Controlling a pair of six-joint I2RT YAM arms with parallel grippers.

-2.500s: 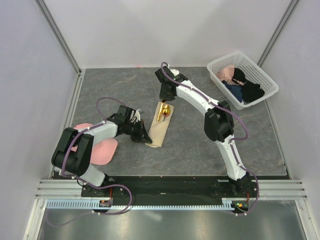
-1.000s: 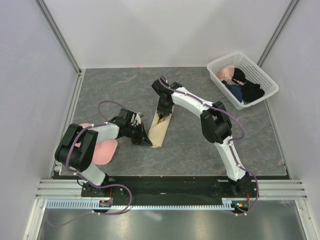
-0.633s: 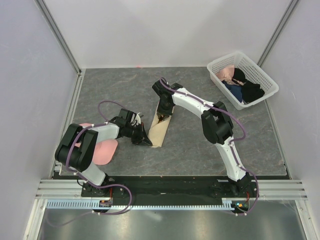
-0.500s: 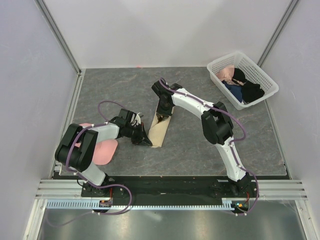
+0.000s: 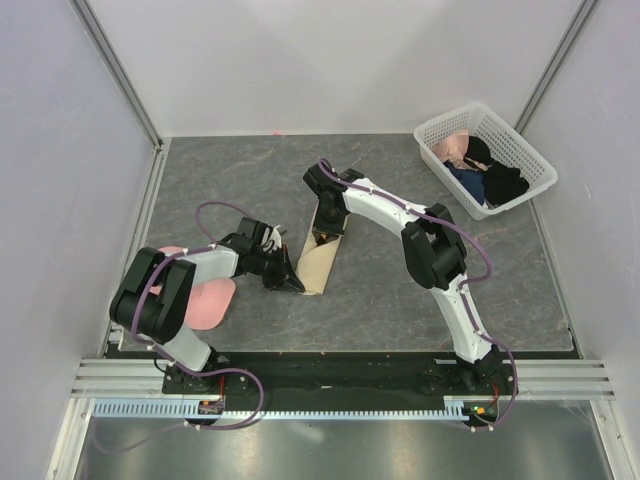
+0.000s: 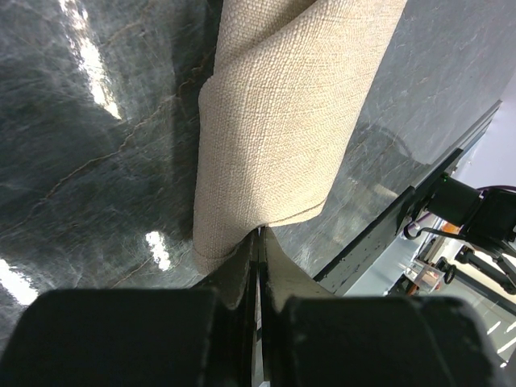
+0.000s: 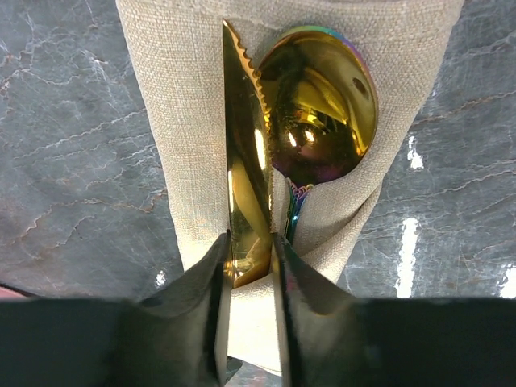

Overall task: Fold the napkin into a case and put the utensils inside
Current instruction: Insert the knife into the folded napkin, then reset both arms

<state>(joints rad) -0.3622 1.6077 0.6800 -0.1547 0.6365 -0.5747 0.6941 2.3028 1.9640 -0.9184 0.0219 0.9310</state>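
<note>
Left jaws are pressed together on the near end of the napkin (image 6: 290,121), a sliver of cloth pinched between them. Right jaws are clamped on the lower part of the gold knife (image 7: 242,185), one finger on either side of it.

And we have a change. A couple of seconds back the right arm stood raised over the napkin's far end, with the utensils lying exposed on the cloth. Now it has dropped right down onto that end, while the left has barely stirred from its hold. We read that as the loading step nearly done: the case is folded and both utensils sit in it.

The napkin (image 5: 313,268) lies mid-tabletop (image 5: 420,290) as a narrow folded strip. Its long axis runs near to far, leaning a touch right at the far end.

In the right wrist view the knife lies along that axis, its serrated blade out of the pocket. The spoon (image 7: 322,105) is just beside it, bowl out and handle tucked under the diagonal fold. Whether the knife's handle is fully home, we cannot tell.
</note>
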